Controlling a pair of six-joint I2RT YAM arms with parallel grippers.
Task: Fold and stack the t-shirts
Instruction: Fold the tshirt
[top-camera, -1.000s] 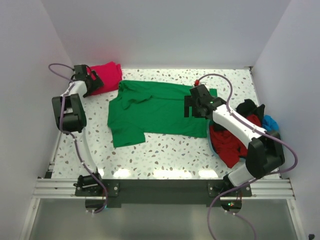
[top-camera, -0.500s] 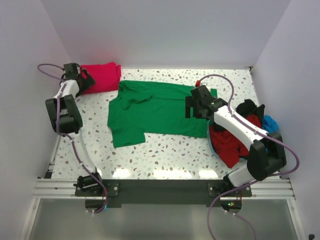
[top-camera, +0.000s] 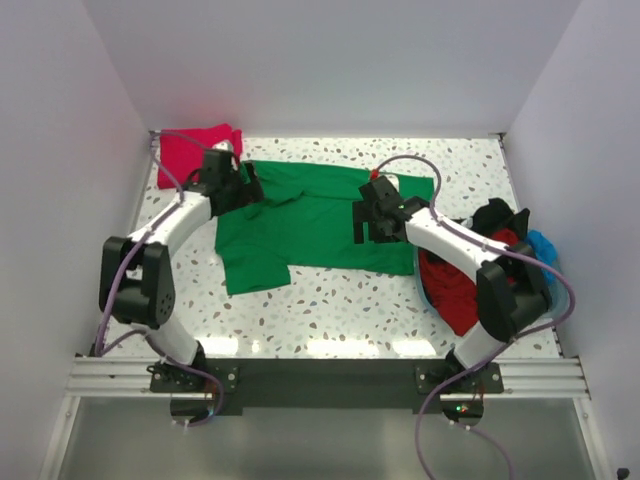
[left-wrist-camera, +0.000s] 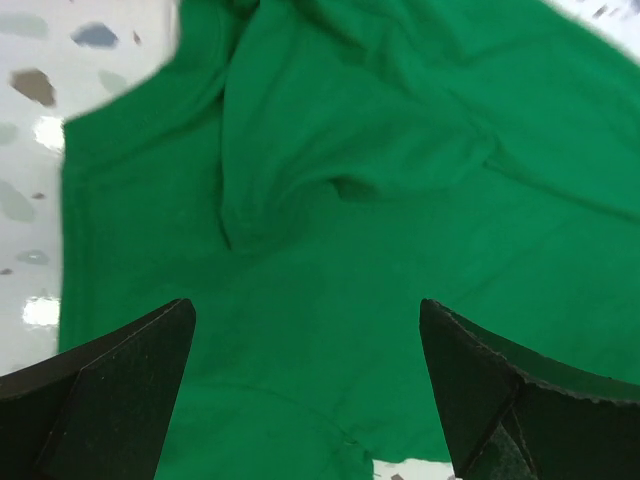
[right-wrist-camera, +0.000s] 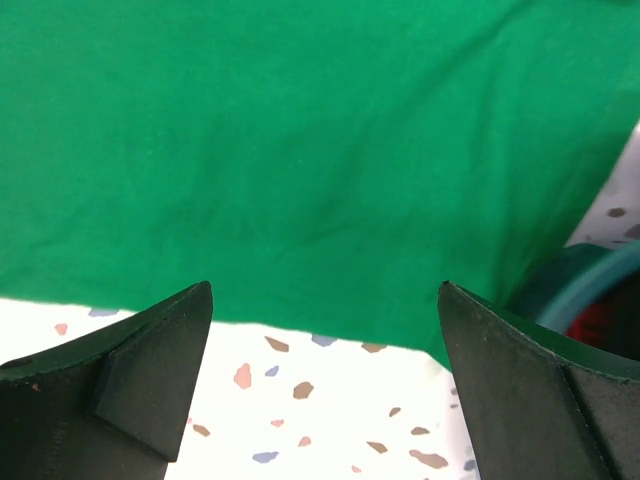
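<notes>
A bright green t-shirt (top-camera: 310, 225) lies spread flat in the middle of the table. A pinkish crimson t-shirt (top-camera: 190, 150) lies folded at the back left corner. My left gripper (top-camera: 240, 185) is open and empty over the green shirt's wrinkled back left part; the left wrist view shows it (left-wrist-camera: 305, 310) above the green cloth (left-wrist-camera: 350, 200). My right gripper (top-camera: 368, 222) is open and empty over the green shirt's right side; the right wrist view shows it (right-wrist-camera: 325, 290) above the shirt's near hem (right-wrist-camera: 300, 150).
A round basket with a light-blue rim (top-camera: 425, 285) stands at the right and holds a dark red shirt (top-camera: 460, 285), a black shirt (top-camera: 497, 215) and a blue shirt (top-camera: 543, 245). Its rim (right-wrist-camera: 600, 275) shows in the right wrist view. White walls enclose the speckled table (top-camera: 330, 300).
My left arm has swung from the crimson shirt at the back left to the right, over the green shirt. My right gripper has shifted slightly left.
</notes>
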